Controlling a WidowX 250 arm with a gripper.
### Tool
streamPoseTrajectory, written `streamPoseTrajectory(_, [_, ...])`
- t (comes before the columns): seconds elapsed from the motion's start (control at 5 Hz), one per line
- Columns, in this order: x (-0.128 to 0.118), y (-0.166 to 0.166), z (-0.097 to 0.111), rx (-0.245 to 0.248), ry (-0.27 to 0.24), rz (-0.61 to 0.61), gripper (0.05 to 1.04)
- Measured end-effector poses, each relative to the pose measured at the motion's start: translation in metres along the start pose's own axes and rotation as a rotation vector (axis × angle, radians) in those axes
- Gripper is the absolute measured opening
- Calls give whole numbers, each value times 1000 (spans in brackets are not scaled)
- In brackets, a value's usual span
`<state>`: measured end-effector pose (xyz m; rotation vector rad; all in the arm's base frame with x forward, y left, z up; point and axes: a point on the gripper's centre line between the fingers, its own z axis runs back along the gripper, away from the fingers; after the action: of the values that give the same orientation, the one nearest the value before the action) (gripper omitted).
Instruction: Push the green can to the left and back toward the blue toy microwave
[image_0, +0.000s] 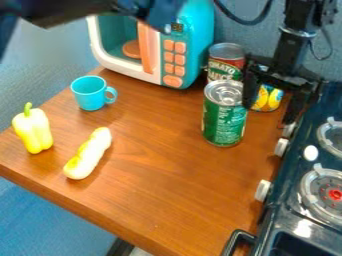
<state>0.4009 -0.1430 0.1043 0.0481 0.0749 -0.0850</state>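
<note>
Because the tool (270, 111) hangs at the back right of the worktop (153, 200), beside the stove (294, 172), its nearest neighbour is the yellow-labelled can (268, 97). Tool state: fingers apart, one to each side of that can as seen from the camera. Contact with the label cannot be confirmed; no clamping observed. The spread seems wide enough to straddle a can body, and the downward pose would suit a grasp from above.

The yellow-labelled can appears upright, partly hidden by the tool. The green can (224, 120) stands upright in front and to the image left, close to the nearer finger; its position probably limits sideways clearance. The red-labelled can (227, 62) stands behind the green one, near the toy microwave (200, 50). Upright placement gives all three a flat, steady base.

The microwave sits at the back edge, its control panel facing the worktop, presumably for access. The teal mug (90, 95) is upright, handle pointing toward the cans. At image left, the yellow pepper (33, 132) stands near the edge with its stem pointing up; the pale yellow elongated toy (90, 152) lies beside it on its long side, likely its most stable rest.
</note>
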Motion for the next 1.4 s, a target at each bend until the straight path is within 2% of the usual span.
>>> streamPoseTrajectory(0.2, [9, -4, -10, -12, 5, 6, 1001])
streamPoseTrajectory(0.4, [11, -6, -11, -28, 5, 26, 1001])
streamPoseTrajectory(0.6, [13, 2, -17, -29, 23, 71, 1001])
streamPoseTrajectory(0.8, [8, 15, -32, 6, 62, 124, 1001])
streamPoseTrajectory(1.0, [11, 40, -38, 25, 63, 197, 1001])
streamPoseTrajectory(1.2, [10, 74, -40, 31, 42, 299, 1001])
streamPoseTrajectory(1.4, [15, 100, -39, 20, -4, 376, 1001])
